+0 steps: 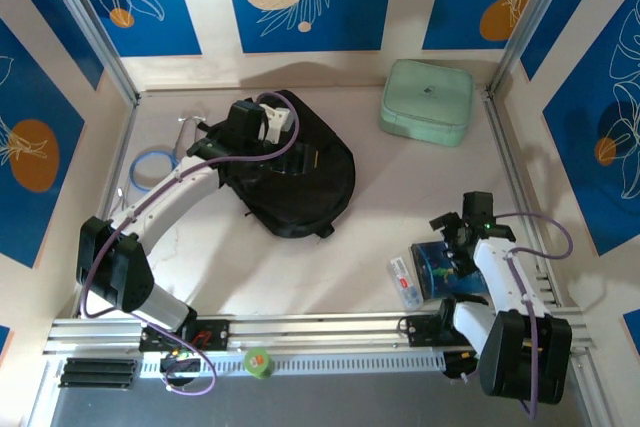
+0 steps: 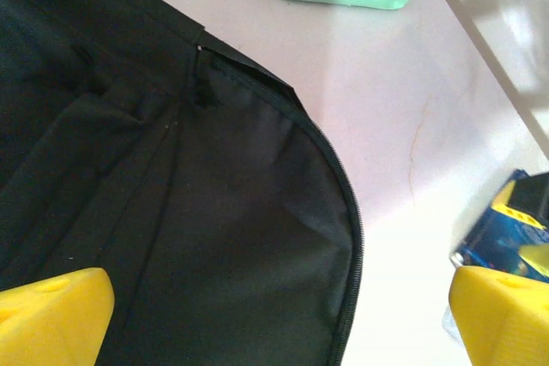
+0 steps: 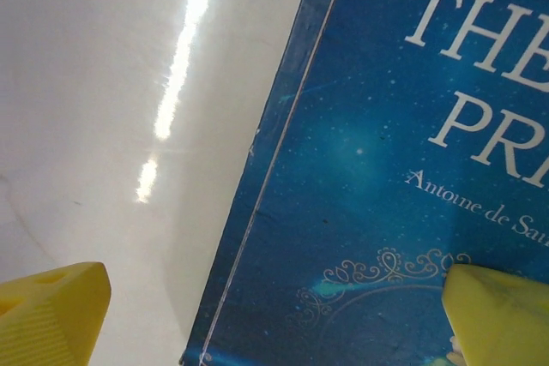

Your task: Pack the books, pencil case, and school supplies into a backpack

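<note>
Biggest first: the backpack (image 1: 300,182) lies flat mid-table. Our left gripper (image 2: 276,315) hangs over it, fingers spread wide with nothing in them. The left wrist lets us follow the zip line curving round the panel, though we can't quite tell whether that zip is undone.

Over to the blue book (image 3: 386,169), flat on the table near the right arm's base. The right gripper (image 3: 274,315) straddles its long edge, wide apart and empty, one finger over bare table and one over the cover. It's a thin paperback, so we'd work the outer finger under that edge before closing.

The top view gives us the layout, with the pencil case (image 1: 404,282) well behind the book. The right wrist gives the crisp edge and cover lettering.
</note>
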Action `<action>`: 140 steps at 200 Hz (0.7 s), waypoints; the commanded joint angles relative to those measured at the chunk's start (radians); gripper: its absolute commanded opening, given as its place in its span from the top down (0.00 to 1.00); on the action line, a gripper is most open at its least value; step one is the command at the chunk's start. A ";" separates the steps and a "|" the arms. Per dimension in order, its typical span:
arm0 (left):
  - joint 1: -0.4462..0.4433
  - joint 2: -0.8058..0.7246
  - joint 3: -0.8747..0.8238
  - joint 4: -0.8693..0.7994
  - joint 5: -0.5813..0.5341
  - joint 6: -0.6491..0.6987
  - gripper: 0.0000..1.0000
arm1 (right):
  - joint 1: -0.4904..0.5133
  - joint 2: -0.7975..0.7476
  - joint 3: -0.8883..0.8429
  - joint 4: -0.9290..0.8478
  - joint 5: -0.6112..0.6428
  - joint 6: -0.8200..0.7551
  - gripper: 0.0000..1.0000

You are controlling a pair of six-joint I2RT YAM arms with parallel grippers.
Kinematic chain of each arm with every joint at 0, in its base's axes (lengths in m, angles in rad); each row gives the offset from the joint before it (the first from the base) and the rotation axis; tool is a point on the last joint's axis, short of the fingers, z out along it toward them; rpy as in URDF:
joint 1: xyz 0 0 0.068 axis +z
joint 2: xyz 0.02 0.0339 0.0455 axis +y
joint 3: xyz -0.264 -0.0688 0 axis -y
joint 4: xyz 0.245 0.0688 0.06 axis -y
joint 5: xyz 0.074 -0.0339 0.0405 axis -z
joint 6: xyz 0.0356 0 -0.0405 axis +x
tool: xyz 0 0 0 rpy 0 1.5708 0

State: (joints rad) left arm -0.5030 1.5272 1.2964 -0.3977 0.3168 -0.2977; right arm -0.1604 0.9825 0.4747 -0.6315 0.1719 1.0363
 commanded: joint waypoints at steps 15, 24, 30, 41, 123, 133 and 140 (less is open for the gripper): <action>-0.006 0.056 0.038 -0.009 0.096 -0.033 0.00 | -0.004 0.110 0.005 0.188 -0.185 -0.062 0.02; -0.014 0.074 0.053 -0.017 0.103 -0.037 0.00 | 0.003 0.153 0.017 0.223 -0.213 -0.077 0.02; -0.020 0.086 0.062 -0.019 0.107 -0.039 0.00 | 0.009 0.185 0.027 0.243 -0.230 -0.088 0.03; -0.033 0.110 0.080 -0.023 0.114 -0.045 0.01 | 0.032 0.247 0.056 0.269 -0.252 -0.107 0.03; -0.183 0.316 0.241 -0.033 0.148 -0.076 0.10 | 0.249 0.523 0.308 0.305 -0.268 -0.204 0.14; -0.207 0.346 0.269 -0.036 0.151 -0.077 0.11 | 0.248 0.492 0.317 0.277 -0.240 -0.191 0.14; -0.223 0.369 0.290 -0.039 0.150 -0.075 0.12 | 0.247 0.459 0.322 0.253 -0.210 -0.183 0.15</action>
State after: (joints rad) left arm -0.6792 1.8359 1.5089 -0.4122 0.4335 -0.3630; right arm 0.0841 1.5005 0.7719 -0.2966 -0.0780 0.8536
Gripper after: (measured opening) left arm 0.893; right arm 0.857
